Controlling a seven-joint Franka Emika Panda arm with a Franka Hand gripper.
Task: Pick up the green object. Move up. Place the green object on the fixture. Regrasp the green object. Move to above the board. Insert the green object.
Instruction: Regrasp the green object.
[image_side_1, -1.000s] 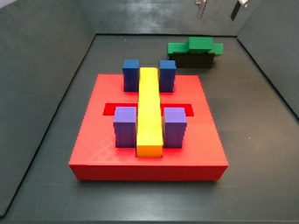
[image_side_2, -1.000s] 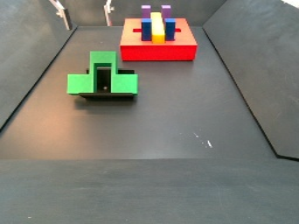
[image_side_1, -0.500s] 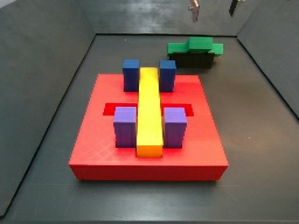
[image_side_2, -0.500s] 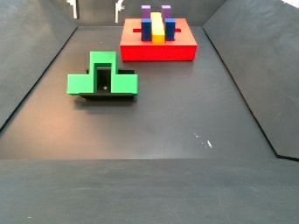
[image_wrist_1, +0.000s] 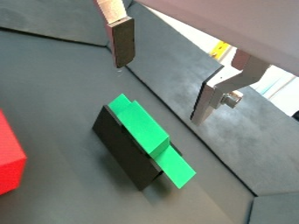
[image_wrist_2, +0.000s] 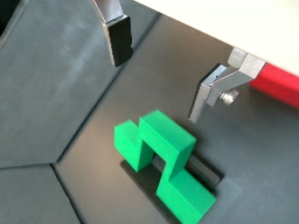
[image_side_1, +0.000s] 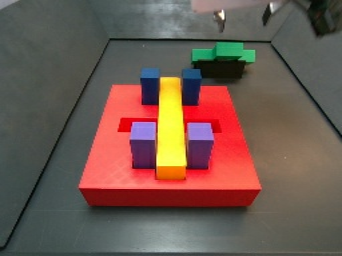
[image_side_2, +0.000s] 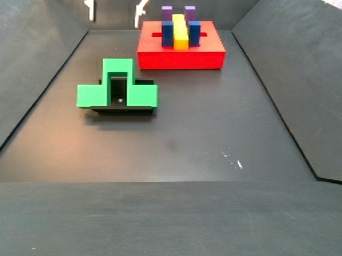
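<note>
Wrist views: I see the pincer (image_wrist_1: 170, 74) spread, empty, hovering above the green object (image_wrist_1: 147, 138).
Green object: resting on the fixture (image_wrist_1: 121, 150), well apart from the board (image_side_2: 181, 55).
Reason: I judge it parked for regrasping.

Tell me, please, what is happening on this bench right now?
A single robot arm is working with a green piece, which now rests on the small black fixture on the dark floor. The claw hangs open and empty above it, touching nothing. The red board, carrying blue blocks, purple blocks and a yellow bar, sits apart. Regrasping and inserting the green piece seem yet to come.
</note>
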